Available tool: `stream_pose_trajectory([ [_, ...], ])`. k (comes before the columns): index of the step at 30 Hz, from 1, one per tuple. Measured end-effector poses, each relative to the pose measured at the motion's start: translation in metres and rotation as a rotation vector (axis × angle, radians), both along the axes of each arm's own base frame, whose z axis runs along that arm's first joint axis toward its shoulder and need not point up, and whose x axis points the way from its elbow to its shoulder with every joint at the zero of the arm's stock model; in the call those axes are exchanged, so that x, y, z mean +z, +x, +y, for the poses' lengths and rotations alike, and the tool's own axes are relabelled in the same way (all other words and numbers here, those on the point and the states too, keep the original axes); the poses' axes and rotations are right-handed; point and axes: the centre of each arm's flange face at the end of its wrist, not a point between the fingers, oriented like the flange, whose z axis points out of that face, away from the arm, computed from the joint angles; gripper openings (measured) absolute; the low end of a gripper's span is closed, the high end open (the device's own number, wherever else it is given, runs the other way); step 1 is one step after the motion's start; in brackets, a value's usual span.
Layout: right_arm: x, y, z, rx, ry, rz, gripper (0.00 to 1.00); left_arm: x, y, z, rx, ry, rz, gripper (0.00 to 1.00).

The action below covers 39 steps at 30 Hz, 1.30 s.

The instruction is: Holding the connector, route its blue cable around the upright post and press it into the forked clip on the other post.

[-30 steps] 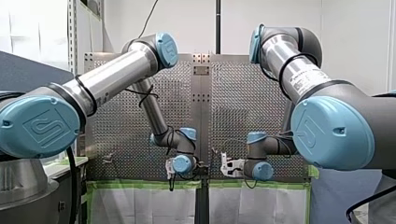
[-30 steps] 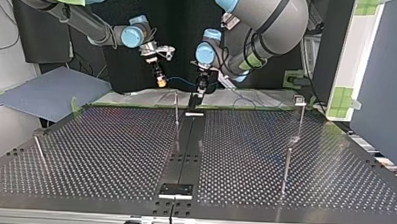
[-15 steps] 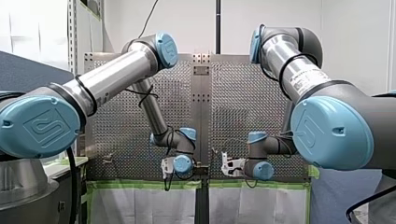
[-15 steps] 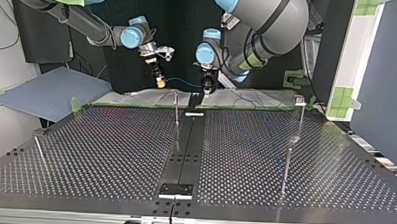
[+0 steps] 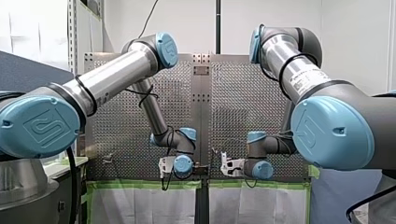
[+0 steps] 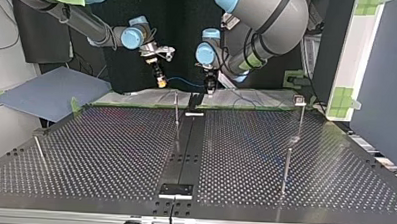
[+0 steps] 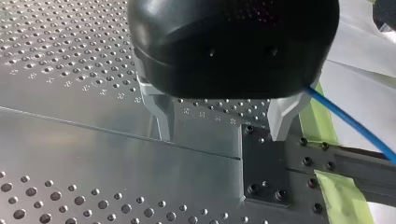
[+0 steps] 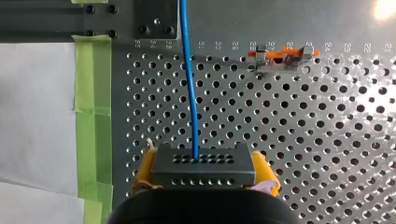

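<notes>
The connector (image 8: 205, 171) is clamped in my right gripper (image 8: 204, 163), my left gripper (image 7: 222, 133) is spread empty, and the blue cable (image 8: 190, 84) is judged due around the upright post (image 6: 176, 108) next.

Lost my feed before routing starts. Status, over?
Right end effector shut on connector. Left end effector open, empty. Blue cable not yet around upright post. No obstruction seen.
</notes>
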Motion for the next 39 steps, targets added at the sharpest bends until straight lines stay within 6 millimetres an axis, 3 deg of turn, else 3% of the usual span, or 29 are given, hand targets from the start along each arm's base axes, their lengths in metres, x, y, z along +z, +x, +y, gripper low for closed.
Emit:
stream_pose_trajectory([
  [6, -0.0002, 0.0005, 0.0007, 0.001, 0.001, 0.001, 0.0, 0.0003, 0.0001, -0.0002, -0.002, 0.023, -0.004, 0.96],
  [8, -0.0002, 0.0005, 0.0008, 0.002, 0.002, 0.001, 0.0, 0.0006, 0.0001, 0.0004, 0.005, 0.031, -0.006, 0.76],
  [10, -0.0002, 0.0004, 0.0006, 0.001, 0.002, 0.001, 0.0, 0.0007, 0.0002, 0.0012, 0.013, 0.036, -0.008, 0.76],
  [11, -0.0002, 0.0003, 0.0005, 0.001, 0.002, 0.001, 0.0, 0.0007, 0.0002, 0.0015, 0.016, 0.037, -0.009, 0.55],
  [12, -0.0002, 0.0003, 0.0005, 0.001, 0.001, 0.001, 0.0, 0.0006, 0.0001, 0.0018, 0.018, 0.038, -0.009, 0.55],
  [13, -0.0001, 0.0004, 0.0005, 0.001, 0.001, 0.001, 0.0, 0.0007, 0.0001, 0.0021, 0.021, 0.039, -0.01, 0.46],
  [14, -0.0001, 0.0003, 0.0004, 0.001, 0.001, 0.001, 0.0, 0.0008, 0.0, 0.0021, 0.024, 0.04, -0.01, 0.31],
  [15, -0.0002, 0.0002, 0.0005, 0.001, 0.001, 0.001, 0.0, 0.0011, 0.0001, 0.0022, 0.025, 0.04, -0.011, 0.31],
  [17, -0.0003, 0.0001, 0.0004, 0.001, 0.002, 0.001, 0.0, 0.0011, 0.0002, 0.0021, 0.026, 0.04, -0.013, 0.21],
  [39, -0.0005, -0.0022, -0.0011, -0.006, 0.004, 0.002, 0.0, 0.0016, -0.0017, 0.0002, 0.028, 0.037, -0.012, 0.15],
])
